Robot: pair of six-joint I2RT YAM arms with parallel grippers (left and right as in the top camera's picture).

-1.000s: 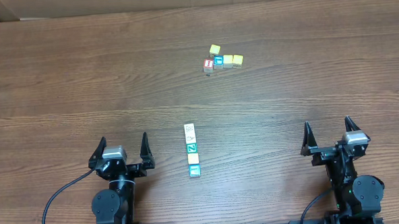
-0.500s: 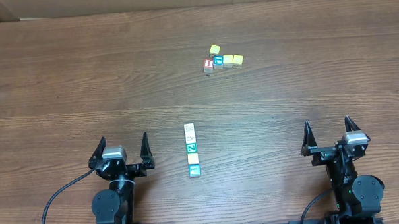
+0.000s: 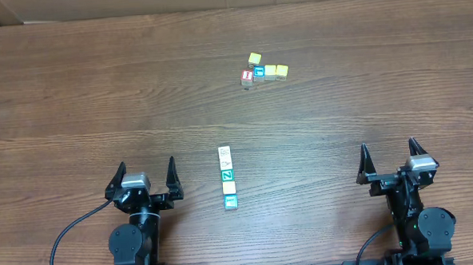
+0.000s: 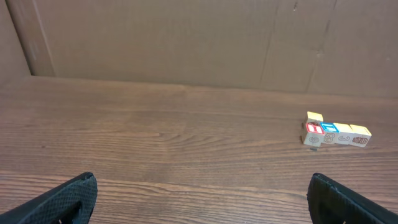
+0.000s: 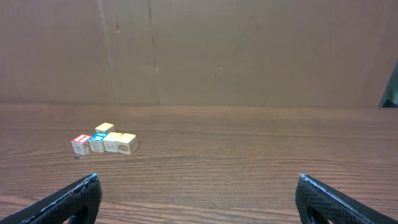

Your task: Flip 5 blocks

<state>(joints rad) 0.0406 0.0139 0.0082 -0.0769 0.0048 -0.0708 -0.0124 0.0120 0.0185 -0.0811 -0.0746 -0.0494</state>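
Observation:
The blocks lie in a short column at the table's near middle: two white ones (image 3: 225, 157) at the far end, then a green Z block (image 3: 227, 174), a pale yellow one (image 3: 228, 186) and a teal one (image 3: 230, 201). My left gripper (image 3: 147, 165) stands open to the left of the column, a good gap away. Far off to the right, my right gripper (image 3: 387, 148) is open too. Both wrist views show only bare wood between the black fingers (image 4: 73, 198) (image 5: 74, 200). The column is out of both wrist views.
A second cluster of cubes (image 3: 262, 70) sits farther back: a red-and-white one, a blue one and brighter yellow ones. This cluster appears at the right in the left wrist view (image 4: 336, 132) and at the left in the right wrist view (image 5: 104, 142). A cardboard wall (image 5: 199, 50) backs the table.

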